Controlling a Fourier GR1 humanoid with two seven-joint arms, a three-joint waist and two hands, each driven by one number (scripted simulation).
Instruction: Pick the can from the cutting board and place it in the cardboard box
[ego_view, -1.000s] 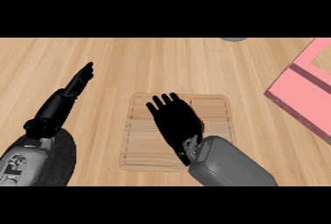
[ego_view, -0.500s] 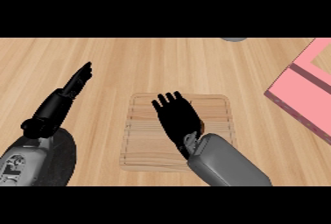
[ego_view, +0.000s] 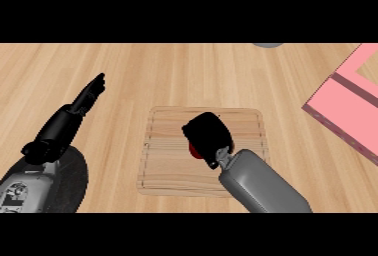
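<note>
Fingers (ego_view: 201, 129) around unlabelled red can (ego_view: 194, 151)

The wooden counter (ego_view: 148, 70) spreads pale brown on every side of the fingers, its grain running front to back in long plank strips. A small grey object (ego_view: 267, 44) lies on it well beyond the fingers of the right hand (ego_view: 205, 131), ahead and to their right. The view's top edge cuts it off, so only a rounded sliver shows, too little to name. It is farther still from the left hand (ego_view: 88, 95).

Pale wood-grain cutting board (ego_view: 170, 170), red can (ego_view: 195, 150), black right hand (ego_view: 206, 131), pink box (ego_view: 347, 102).
</note>
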